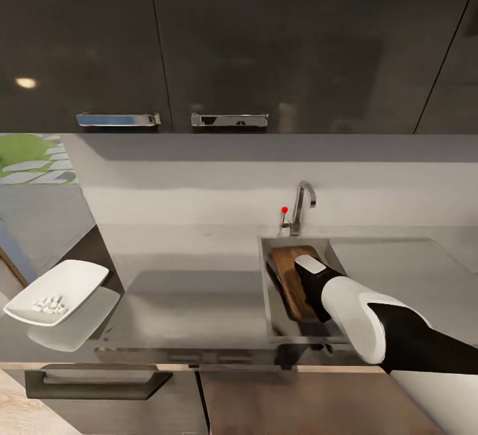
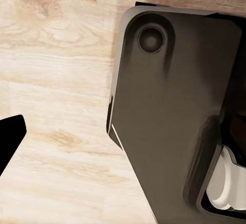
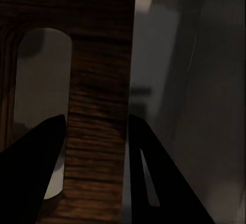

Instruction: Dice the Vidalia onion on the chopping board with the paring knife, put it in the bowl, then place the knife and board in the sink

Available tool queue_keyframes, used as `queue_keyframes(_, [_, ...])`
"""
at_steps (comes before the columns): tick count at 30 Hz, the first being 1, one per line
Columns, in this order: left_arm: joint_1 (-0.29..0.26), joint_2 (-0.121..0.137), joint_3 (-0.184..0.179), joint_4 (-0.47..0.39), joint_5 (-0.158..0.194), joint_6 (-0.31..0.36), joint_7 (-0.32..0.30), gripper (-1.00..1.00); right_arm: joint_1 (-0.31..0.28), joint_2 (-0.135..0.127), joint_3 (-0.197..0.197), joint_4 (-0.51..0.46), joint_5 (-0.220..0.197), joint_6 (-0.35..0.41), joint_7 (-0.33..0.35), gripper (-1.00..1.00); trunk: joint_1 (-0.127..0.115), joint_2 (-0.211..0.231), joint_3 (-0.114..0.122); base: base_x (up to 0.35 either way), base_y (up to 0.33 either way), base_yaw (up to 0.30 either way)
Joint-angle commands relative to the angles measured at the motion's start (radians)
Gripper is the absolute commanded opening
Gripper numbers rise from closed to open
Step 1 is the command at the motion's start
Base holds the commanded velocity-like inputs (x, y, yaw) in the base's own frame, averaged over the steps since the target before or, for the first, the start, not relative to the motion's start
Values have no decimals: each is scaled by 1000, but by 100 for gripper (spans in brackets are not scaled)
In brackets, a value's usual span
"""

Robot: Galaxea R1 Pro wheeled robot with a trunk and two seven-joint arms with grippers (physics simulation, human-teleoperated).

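Right gripper [image 3: 97, 147] clamps one chopping board [image 3: 100, 80] edge between its two fingers.
Below it, one sink [image 1: 271, 302]; one bowl [image 1: 73, 279] well apart.

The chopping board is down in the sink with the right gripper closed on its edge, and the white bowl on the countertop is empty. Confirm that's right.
One thing is wrong: the bowl is not empty. The head view shows small white pieces lying in it. The rest holds: the chopping board is in the sink, and in the right wrist view the right gripper has a finger on each side of the board's edge.
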Motion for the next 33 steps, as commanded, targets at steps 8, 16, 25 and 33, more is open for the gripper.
queue_keyframes(8, [-2,0,-8,4,6,-6,1,100,1,-3,-3,0,-12,-10,0,-100,1,-2,-2,29,0,0])
queue_keyframes(16, [-2,1,-8,4,6,-6,1,100,35,-2,-3,0,-14,-11,49,-100,1,-2,-2,138,0,0])
queue_keyframes(25, [-2,1,-8,4,6,-6,1,100,84,-2,-3,-1,-15,-15,54,-100,1,-2,-2,8,0,0])
queue_keyframes(33, [-2,1,-8,4,6,-6,1,100,96,-3,-4,-1,-15,-16,62,-100,1,-2,-2,0,0,0])
